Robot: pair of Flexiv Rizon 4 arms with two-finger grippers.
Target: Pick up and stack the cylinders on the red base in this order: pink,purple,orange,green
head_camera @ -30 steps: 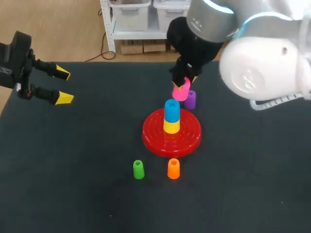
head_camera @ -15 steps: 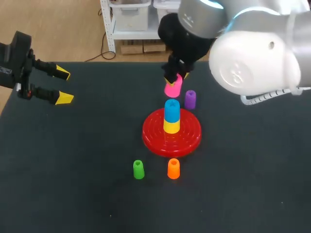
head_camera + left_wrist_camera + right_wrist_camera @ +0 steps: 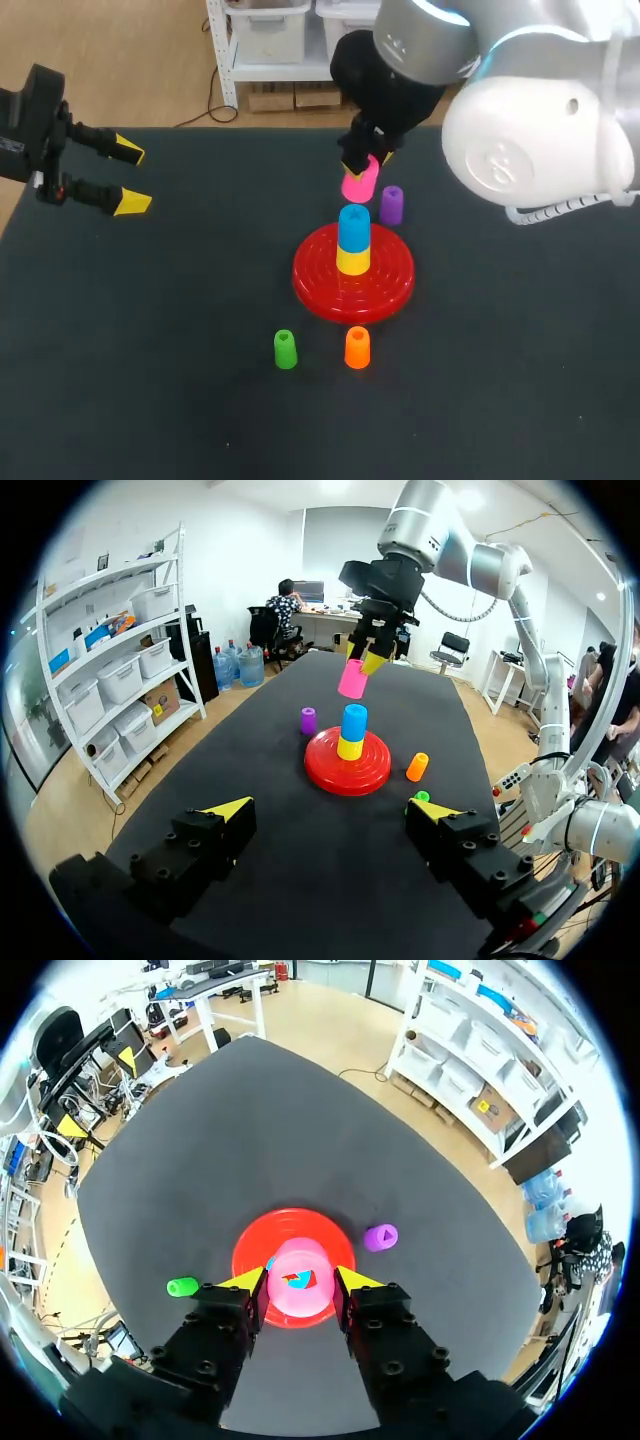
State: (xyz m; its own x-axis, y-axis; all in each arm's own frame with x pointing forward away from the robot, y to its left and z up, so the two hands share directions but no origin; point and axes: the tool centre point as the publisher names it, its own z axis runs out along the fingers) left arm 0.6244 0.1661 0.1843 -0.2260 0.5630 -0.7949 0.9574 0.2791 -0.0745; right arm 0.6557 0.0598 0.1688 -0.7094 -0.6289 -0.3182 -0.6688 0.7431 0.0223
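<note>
Nearest: green cylinder and orange cylinder, both upright on the table, near each other but not touching. Small smooth plastic pieces; the green one has an open hole in its top. The table surface is dark, matte and cloth-like.

Just behind them is the red base, a round glossy plastic disc with concentric ridges, flat on the table. At its centre a yellow cylinder is seated with a blue cylinder stacked on top, both upright. The orange piece sits just beside the disc's near rim.

Past the base, the purple cylinder stands on the table close to the far rim. The right wrist view shows a triangular opening in its top.

The pink cylinder is off the table, clamped in the right tool with a yellow tip on each side. It is held tilted, above and just behind the blue piece without touching it. The right wrist view looks straight down its hollow bore, with the blue top visible through it and the red disc around it.

The left tool is at the table's far left edge, well apart from everything else. Its fingers are spread wide with nothing between them; the black finger bodies end in yellow wedge tips.
</note>
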